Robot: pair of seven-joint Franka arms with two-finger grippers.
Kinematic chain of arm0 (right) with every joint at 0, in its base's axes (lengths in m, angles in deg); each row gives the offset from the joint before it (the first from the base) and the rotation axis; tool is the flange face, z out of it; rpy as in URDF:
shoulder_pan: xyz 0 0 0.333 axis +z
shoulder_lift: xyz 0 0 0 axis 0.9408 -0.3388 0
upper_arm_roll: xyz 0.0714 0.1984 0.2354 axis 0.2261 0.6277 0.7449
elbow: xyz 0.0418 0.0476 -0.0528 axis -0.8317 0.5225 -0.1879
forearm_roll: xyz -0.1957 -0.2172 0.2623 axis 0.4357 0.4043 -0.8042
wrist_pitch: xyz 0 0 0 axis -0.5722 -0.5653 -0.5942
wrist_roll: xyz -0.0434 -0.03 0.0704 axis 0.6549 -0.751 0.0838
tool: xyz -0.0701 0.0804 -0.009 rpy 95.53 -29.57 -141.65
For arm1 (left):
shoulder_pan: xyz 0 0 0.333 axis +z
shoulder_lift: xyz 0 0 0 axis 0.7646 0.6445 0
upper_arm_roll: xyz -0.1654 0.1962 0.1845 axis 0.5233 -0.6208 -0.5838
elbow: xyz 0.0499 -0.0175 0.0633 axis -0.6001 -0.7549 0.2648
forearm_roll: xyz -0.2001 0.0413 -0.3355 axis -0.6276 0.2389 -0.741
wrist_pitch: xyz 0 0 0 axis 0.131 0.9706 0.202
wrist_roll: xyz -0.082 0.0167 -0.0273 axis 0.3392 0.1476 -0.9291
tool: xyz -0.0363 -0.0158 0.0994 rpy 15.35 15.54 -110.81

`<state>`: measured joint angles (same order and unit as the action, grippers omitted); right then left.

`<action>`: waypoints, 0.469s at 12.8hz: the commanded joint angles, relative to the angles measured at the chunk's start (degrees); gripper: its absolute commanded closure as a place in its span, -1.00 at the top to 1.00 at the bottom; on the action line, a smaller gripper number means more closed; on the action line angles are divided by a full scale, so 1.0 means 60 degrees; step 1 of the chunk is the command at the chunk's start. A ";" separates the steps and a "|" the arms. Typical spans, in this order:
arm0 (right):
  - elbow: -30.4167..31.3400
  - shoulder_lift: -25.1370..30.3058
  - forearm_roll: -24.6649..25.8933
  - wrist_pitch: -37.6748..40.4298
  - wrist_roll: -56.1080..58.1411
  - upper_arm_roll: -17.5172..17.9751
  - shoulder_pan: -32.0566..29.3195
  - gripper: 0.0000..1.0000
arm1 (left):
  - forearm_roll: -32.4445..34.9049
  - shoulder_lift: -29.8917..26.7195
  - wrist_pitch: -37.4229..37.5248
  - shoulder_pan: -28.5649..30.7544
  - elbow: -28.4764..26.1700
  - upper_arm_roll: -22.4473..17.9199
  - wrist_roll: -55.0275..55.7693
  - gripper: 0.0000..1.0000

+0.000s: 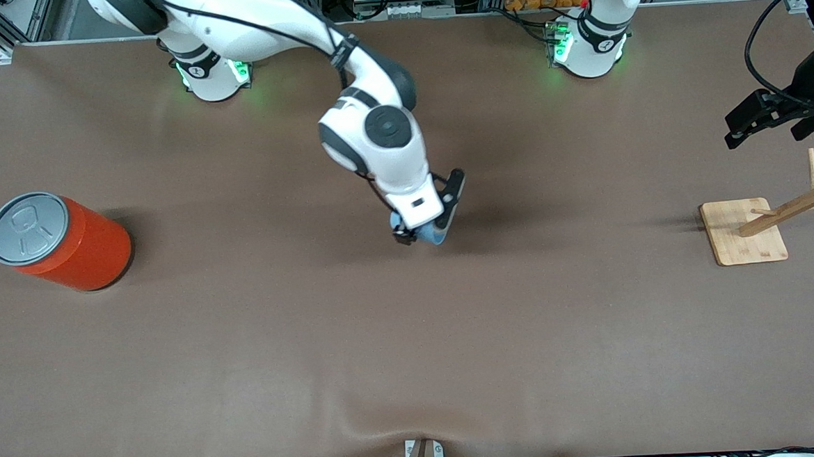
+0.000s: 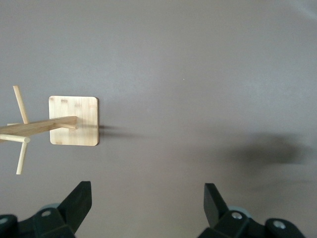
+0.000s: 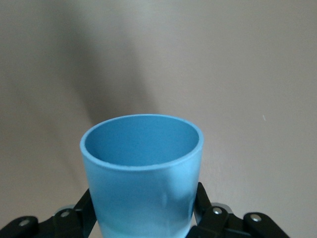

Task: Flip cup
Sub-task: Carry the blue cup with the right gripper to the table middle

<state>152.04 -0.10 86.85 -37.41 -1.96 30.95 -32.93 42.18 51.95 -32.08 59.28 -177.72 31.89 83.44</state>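
My right gripper (image 1: pixel 422 233) jaws clamp the small light-blue tapered plastic cup (image 3: pixel 142 173) mid-surface, left gripper (image 2: pixel 143 206) jaws wide and waiting at three o'clock; next, I judge, rotate and set down.

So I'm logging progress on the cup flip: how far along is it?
Done: the right gripper is shut on the cup, at the middle of the table. In hand: the cup's mouth faces toward the wrist camera; whether it's turning can't be told. Left: setting it down and letting go. The left gripper waits open above the wooden rack.
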 commanded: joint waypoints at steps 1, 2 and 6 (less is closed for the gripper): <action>-0.0533 -0.0740 0.0900 0.0011 0.0506 -0.0089 0.0730 -1.00 | 0.0037 0.0037 -0.0140 0.0073 0.0012 0.0055 -0.0147 1.00; -0.0533 -0.0916 0.1134 -0.0063 0.0477 -0.0104 0.0964 -1.00 | 0.0037 0.0051 -0.0140 0.0073 0.0012 0.0055 -0.0147 1.00; -0.0519 -0.1445 0.1385 -0.0310 -0.0520 -0.0367 0.1624 -1.00 | 0.0022 0.0241 -0.0169 0.0073 -0.0003 0.0055 -0.0118 1.00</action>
<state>151.37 -6.60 93.42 -38.45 -3.79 29.70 -24.55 42.18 52.68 -32.44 59.27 -177.80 31.90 83.44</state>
